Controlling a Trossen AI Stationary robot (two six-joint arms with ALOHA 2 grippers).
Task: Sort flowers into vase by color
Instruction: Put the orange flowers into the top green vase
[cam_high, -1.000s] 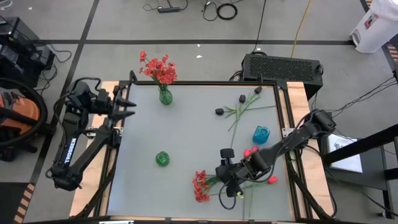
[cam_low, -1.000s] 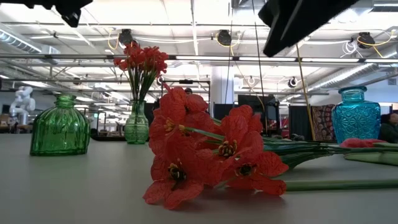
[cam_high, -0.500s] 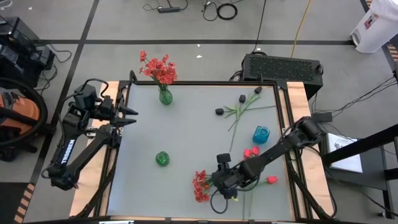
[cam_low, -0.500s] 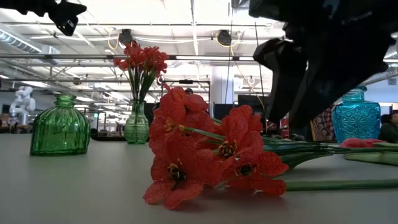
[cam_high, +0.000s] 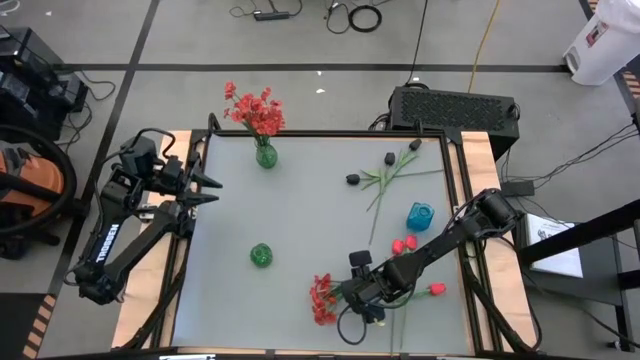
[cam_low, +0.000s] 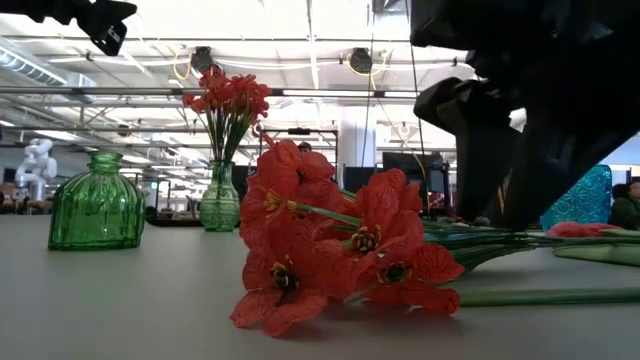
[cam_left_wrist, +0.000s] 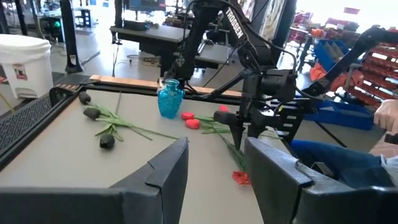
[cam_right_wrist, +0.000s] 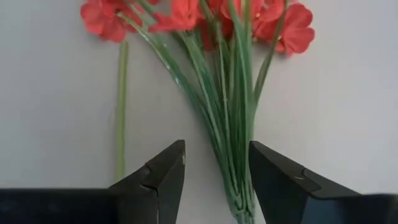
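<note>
The red spray (cam_high: 322, 297) lies flat near the bench's (cam_high: 300, 215) near edge, blossoms pointing left and its bundled green stems (cam_right_wrist: 227, 130) trailing right, which leaves the stems free to be pinched. The right pincer (cam_high: 362, 296) hangs just above those stems, its fingers parted on either side of the bundle and holding nothing, apparently lined up for a grasp. A tall green vase (cam_high: 265, 154) at the far left already carries matching red sprays, the likely destination. The round green vase (cam_high: 260, 256) and blue vase (cam_high: 419, 215) stand empty. The left pincer (cam_high: 200, 180) waits part-open and empty over the bench's left edge.
</note>
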